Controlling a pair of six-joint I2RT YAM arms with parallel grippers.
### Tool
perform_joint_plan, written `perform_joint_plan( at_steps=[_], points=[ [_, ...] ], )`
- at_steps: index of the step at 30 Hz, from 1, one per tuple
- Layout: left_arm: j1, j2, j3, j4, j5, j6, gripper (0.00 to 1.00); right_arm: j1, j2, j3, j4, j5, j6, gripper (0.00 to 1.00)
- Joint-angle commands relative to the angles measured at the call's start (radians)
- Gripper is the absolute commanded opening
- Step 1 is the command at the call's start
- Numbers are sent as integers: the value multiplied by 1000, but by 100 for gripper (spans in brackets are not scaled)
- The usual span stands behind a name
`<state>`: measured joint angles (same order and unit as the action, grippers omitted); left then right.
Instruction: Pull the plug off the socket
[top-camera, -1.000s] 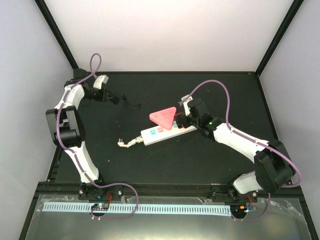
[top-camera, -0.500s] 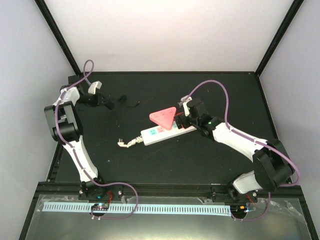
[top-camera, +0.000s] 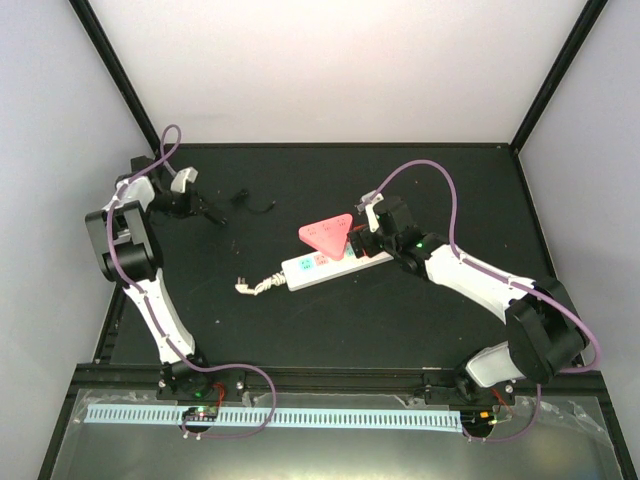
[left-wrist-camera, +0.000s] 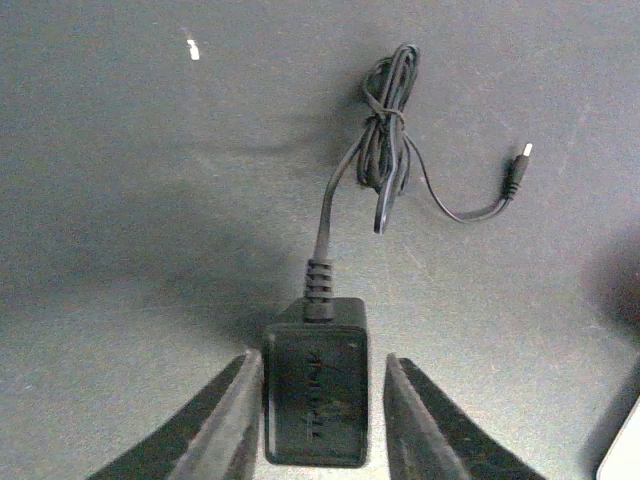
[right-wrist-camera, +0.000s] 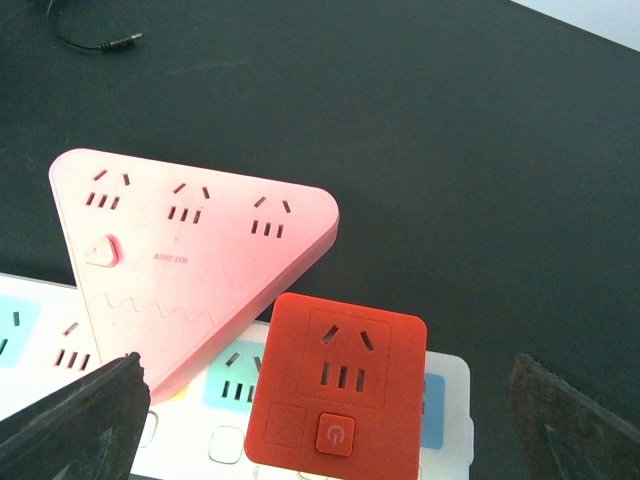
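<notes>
The socket (top-camera: 315, 268), a long white strip with pastel outlets (right-wrist-camera: 450, 385), lies mid-table with its bundled cord and plug at the left end. A pink triangular adapter (top-camera: 328, 233) (right-wrist-camera: 190, 250) and a red square adapter (right-wrist-camera: 335, 385) sit plugged into it. A black plug (left-wrist-camera: 315, 390) lies on the mat far left, away from the socket. Its coiled cable (left-wrist-camera: 385, 130) (top-camera: 245, 200) trails ahead. My left gripper (left-wrist-camera: 320, 365) (top-camera: 208, 212) straddles the plug, open, with a gap at the right finger. My right gripper (right-wrist-camera: 325, 362) (top-camera: 368, 245) stands wide open over the red adapter.
The black mat (top-camera: 420, 190) ends at black frame posts and white walls behind and to both sides. The cable's small jack (left-wrist-camera: 517, 175) lies right of the coil. A perforated white rail (top-camera: 330, 417) runs along the near edge by the arm bases.
My left arm has drawn back to the left with the black plug, and its jaws have widened off it. The right arm and the socket have not moved.
</notes>
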<state>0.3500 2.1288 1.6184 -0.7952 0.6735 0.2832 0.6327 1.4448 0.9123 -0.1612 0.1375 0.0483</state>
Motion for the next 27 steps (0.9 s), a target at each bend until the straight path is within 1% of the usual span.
perform_joint_plan(
  at_steps=[1, 3, 5, 8, 11, 21, 27],
  points=[
    [22, 7, 24, -15, -32, -6, 45, -1, 8, 30, 4, -9, -13, 100],
    [26, 1, 30, -23, -38, 1, 52, -2, 6, 30, 4, -11, -12, 100],
    [30, -10, 28, -24, -45, 5, 58, -3, 5, 30, 3, -13, -15, 100],
    [30, -31, 27, -35, -70, 23, 63, -1, 3, 31, 2, -14, -16, 100],
    [30, -94, 1, -31, -68, 56, 68, -2, 0, 34, -2, -18, -15, 100],
    [3, -367, -115, -42, -99, 194, 79, -18, -17, 30, -11, -40, 3, 100],
    [-33, -487, -132, -113, -80, 271, 84, -54, -35, 20, -28, -72, 16, 100]
  ],
)
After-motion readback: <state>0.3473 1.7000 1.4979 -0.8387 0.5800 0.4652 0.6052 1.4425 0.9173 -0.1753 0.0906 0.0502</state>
